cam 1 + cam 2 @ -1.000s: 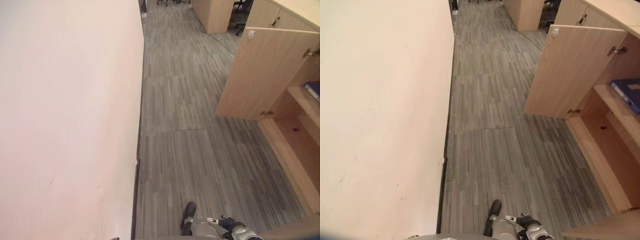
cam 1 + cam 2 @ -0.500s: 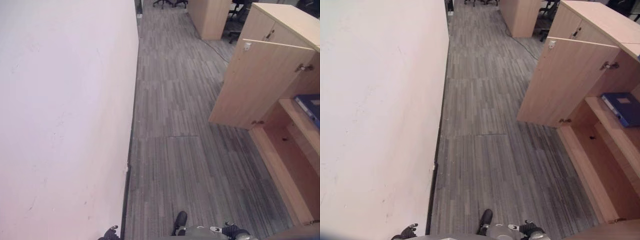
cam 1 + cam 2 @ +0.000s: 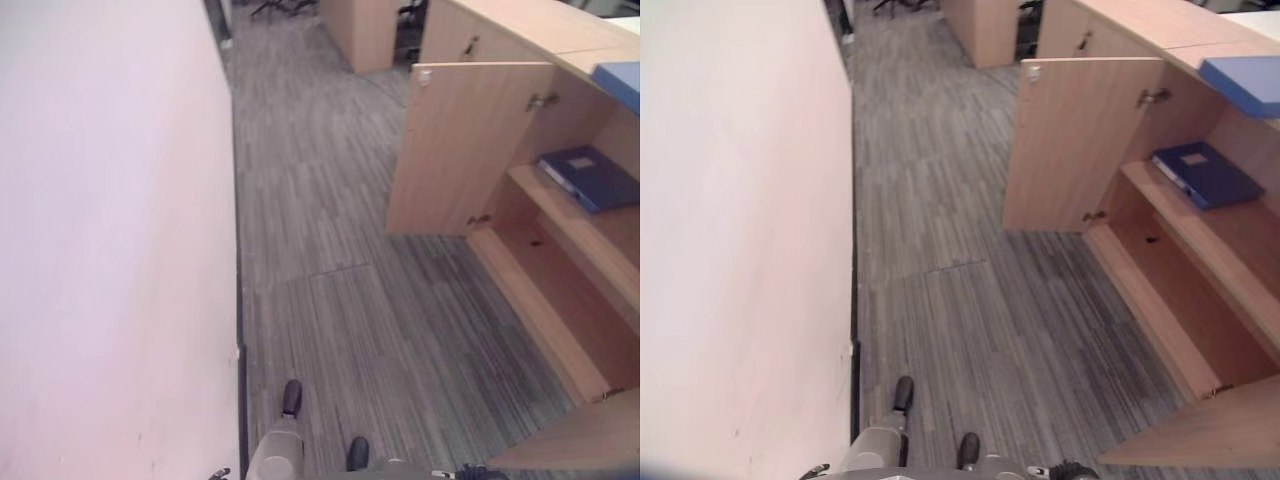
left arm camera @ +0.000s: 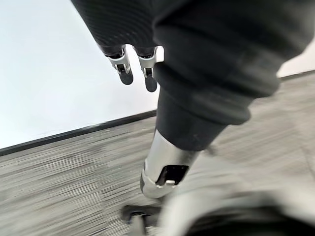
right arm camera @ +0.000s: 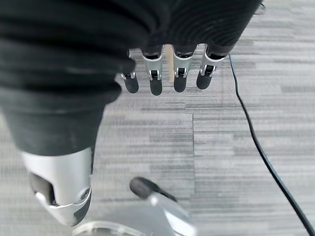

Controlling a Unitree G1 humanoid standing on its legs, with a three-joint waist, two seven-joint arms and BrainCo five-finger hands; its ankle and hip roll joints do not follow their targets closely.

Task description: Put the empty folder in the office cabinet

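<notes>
The wooden office cabinet (image 3: 545,300) stands open at the right of the left eye view. A dark blue folder (image 3: 590,178) lies flat on its middle shelf, also visible as the dark blue folder (image 3: 1205,172) in the right eye view. The bottom shelf below it is bare. My left hand (image 4: 125,69) hangs beside my body with relaxed fingers and holds nothing. My right hand (image 5: 167,78) hangs over the carpet, its fingers straight and empty. Both hands are far from the cabinet.
A light blue folder (image 3: 1243,83) lies on the cabinet's top. One cabinet door (image 3: 455,150) stands open into the aisle, another door (image 3: 570,445) juts out at the lower right. A white wall (image 3: 100,250) runs along the left. Grey carpet (image 3: 320,200) leads to more cabinets.
The whole picture has shifted, so the camera has moved. More of the cabinet's inside, the dark blue folder and the light blue folder on top now show.
</notes>
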